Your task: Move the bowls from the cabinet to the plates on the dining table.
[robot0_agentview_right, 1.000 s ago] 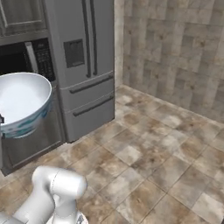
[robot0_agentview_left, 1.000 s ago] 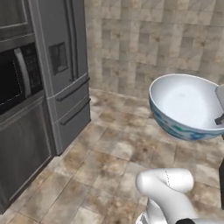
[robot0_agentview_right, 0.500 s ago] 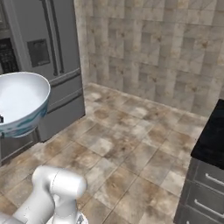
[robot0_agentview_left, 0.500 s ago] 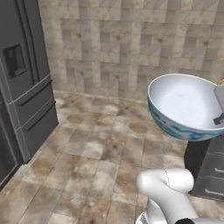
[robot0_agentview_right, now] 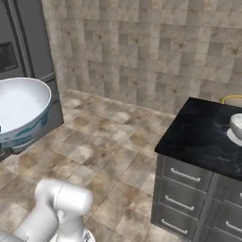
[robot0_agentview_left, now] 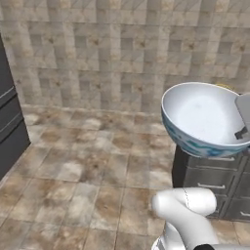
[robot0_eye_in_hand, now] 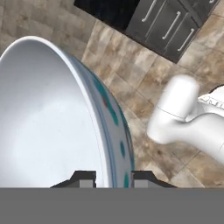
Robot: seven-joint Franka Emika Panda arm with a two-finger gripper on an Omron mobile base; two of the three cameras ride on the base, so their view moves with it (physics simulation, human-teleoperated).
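**A:** Where do you stand on the job right now?

**B:** You're in the carrying step. At the bottom of the hand view the two-finger gripper (robot0_eye_in_hand: 113, 177) is clenched on the rim of the round white bowl with the blue pattern and white inside (robot0_eye_in_hand: 52, 118), one fingertip inside the wall, one outside. In the left base view that bowl (robot0_agentview_left: 205, 119) hangs at centre right, held up in the air and tipped a little; in the right base view it sits at the left edge (robot0_agentview_right: 21, 111).

**A:** And the target?

**B:** Farther off, at the right of the right base view, you have the long dining table with the black white-veined marble top (robot0_agentview_right: 198, 139) and grey drawer fronts. At its far right edge a pale round dish (robot0_agentview_right: 236, 126) is cut off by the frame; I can't tell you whether it's a plate, the other bowl, or both.

**A:** So what next?

**B:** My judgement: bring yourself closer to the table, find the free white plate, level the bowl over it, lower until it's seated, then let go.
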